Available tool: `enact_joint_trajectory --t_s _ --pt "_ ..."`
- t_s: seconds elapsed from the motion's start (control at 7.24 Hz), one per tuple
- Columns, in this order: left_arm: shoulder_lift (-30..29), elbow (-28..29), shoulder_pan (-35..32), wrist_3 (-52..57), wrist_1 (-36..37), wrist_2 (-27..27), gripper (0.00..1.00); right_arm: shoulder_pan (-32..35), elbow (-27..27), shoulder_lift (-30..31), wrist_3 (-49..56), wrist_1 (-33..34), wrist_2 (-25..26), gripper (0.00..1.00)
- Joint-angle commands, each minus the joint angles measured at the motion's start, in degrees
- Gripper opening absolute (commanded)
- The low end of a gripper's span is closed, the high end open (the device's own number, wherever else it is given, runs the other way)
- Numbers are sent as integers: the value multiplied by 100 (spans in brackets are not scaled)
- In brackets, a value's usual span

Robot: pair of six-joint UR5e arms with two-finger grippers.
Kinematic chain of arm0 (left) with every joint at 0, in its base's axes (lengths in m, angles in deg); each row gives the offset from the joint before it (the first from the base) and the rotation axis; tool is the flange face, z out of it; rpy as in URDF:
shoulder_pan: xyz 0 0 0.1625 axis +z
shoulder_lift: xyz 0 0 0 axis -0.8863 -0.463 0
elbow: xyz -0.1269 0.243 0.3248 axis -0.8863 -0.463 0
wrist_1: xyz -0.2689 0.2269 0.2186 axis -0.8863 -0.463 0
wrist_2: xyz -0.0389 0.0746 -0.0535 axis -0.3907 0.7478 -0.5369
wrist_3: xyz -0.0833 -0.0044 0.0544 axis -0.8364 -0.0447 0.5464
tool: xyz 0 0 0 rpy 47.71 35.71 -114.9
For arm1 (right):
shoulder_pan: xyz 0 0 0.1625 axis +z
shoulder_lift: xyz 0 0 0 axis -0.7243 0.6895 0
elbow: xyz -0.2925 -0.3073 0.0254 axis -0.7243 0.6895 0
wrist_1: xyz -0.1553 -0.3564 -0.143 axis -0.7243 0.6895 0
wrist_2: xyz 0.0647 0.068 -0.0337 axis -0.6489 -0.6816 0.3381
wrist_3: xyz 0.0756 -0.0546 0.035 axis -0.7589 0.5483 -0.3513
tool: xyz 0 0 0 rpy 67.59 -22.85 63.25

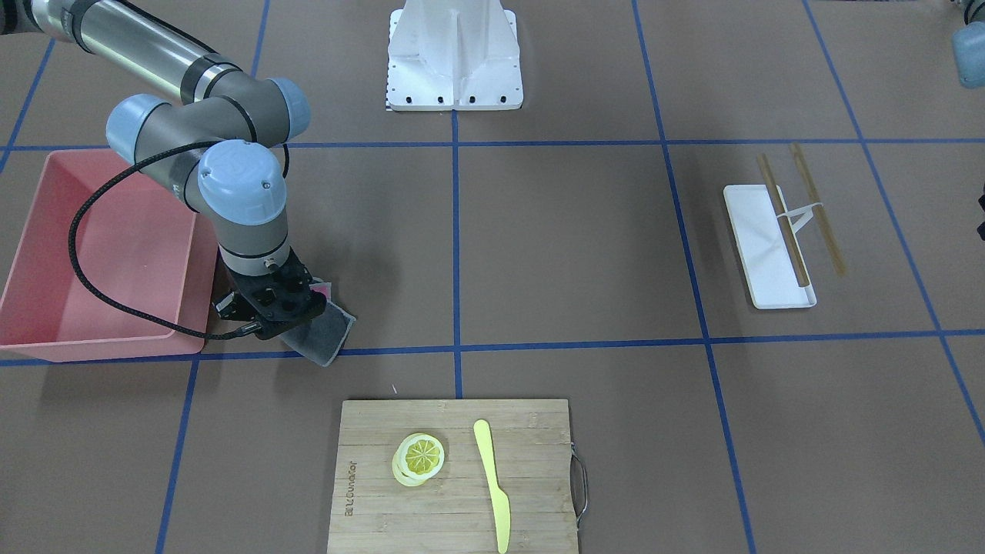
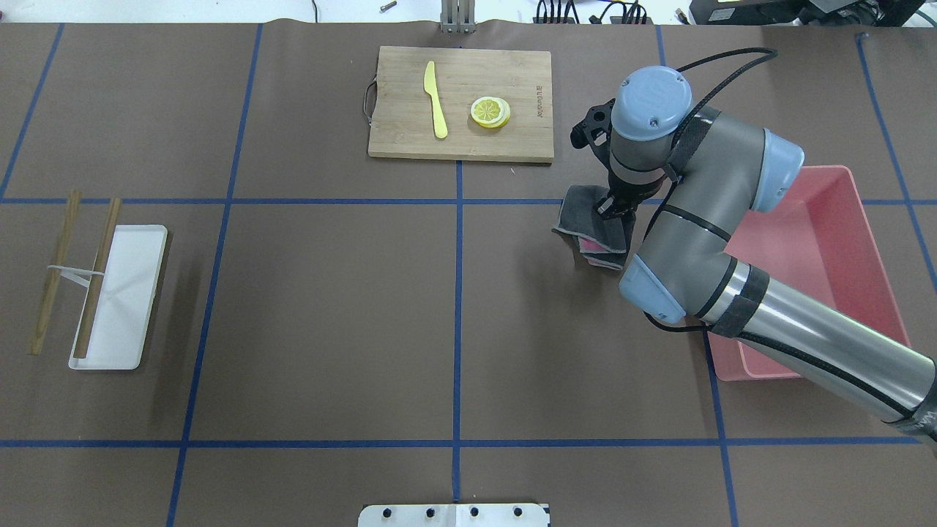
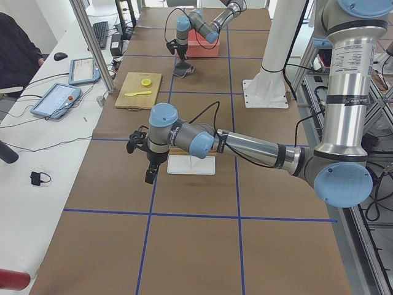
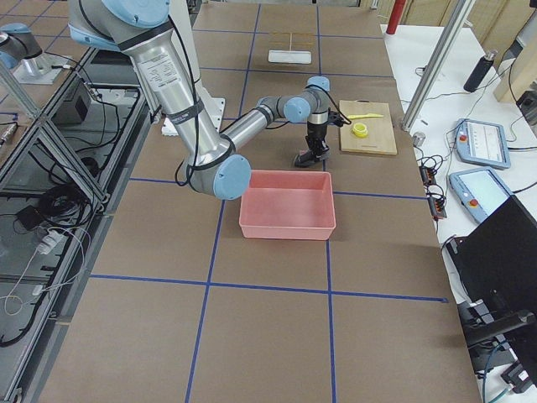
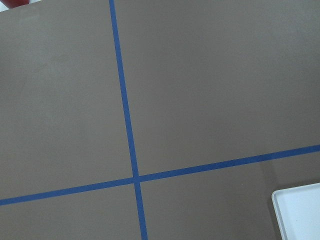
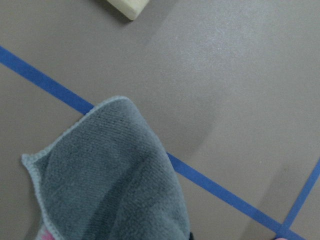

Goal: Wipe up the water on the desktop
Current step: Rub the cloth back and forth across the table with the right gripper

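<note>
1. Here, the right gripper (image 1: 271,312) points down just above the desktop (image 1: 569,246), its jaws pinching a grey cloth (image 1: 329,332) with a pink patch. The cloth's lower end trails onto the brown surface beside a blue tape line.
2. The desktop is the wide brown top crossed by blue tape lines, and everything else rests on it.
3. A pink bin (image 1: 100,342) stands just beside the right gripper, on the side away from the table's middle. The right arm reaches over it.
4. A white tray (image 1: 766,258) lies well apart at the other end of the table. One wooden bar is held up above the tray by a white stand. The second bar is held up above the desktop beside the tray by the same stand, which joins the two.
5. A bamboo cutting board (image 1: 385,500) carries a lemon slice (image 1: 420,456) and a yellow knife (image 1: 492,481), which lie apart from each other.
6. The left gripper (image 3: 149,177) hangs above the desktop near the white tray. Its jaws are open.
</note>
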Motion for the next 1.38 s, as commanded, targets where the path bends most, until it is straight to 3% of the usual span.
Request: enact_joint_trajectory --t_s 0.0,0.97,1.24 --pt "-36 85 0 6 0 0 99 -158 -122 2 -20 -7 -102 0" --pt "-45 322 -17 50 -70 9 99 -1519 -1887 853 -695 81 -331 0" --pt "-36 322 -35 76 -79 9 99 -1662 -1899 925 -793 81 -340 0"
